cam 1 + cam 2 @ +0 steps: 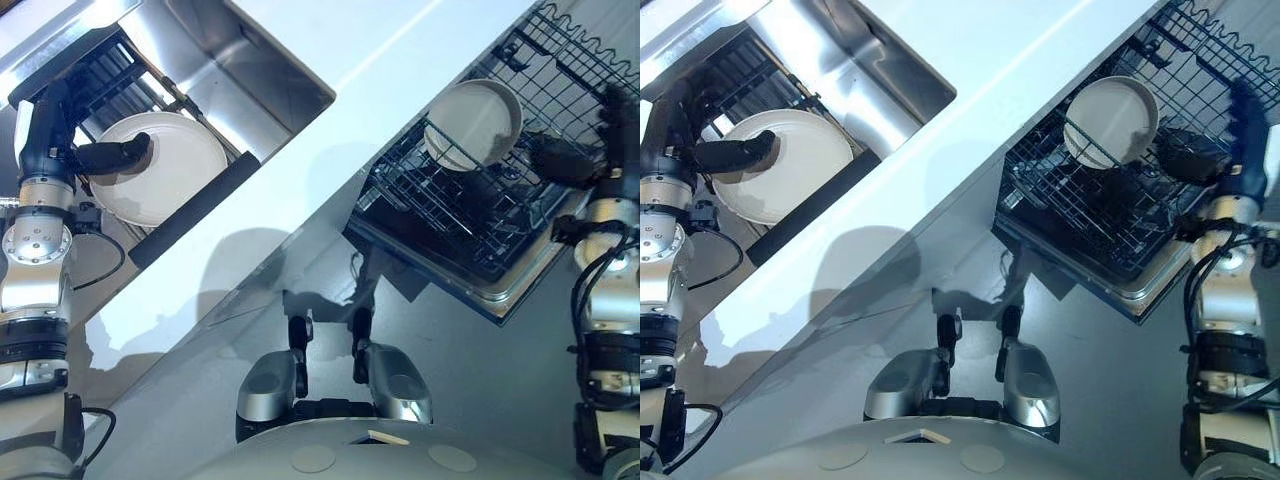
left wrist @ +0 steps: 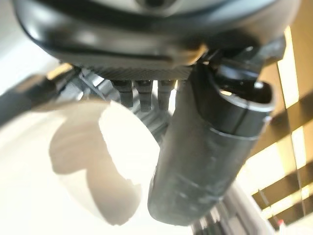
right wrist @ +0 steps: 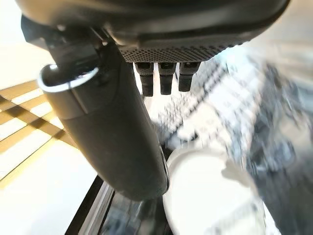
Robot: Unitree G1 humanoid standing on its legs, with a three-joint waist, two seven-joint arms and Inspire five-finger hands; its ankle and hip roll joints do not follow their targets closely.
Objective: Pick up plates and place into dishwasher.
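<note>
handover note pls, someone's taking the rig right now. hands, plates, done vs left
Left hand: at the sink-side drying rack, thumb lying over the rim of the white plate there; plate not lifted yet, hand still open.
Right hand: beside the dishwasher rack, fingers straight, holding nothing.
Done: one plate lies tilted in the dishwasher rack.
Left: lift the sink-side plate, carry it across the counter and slot it in the rack.
</note>
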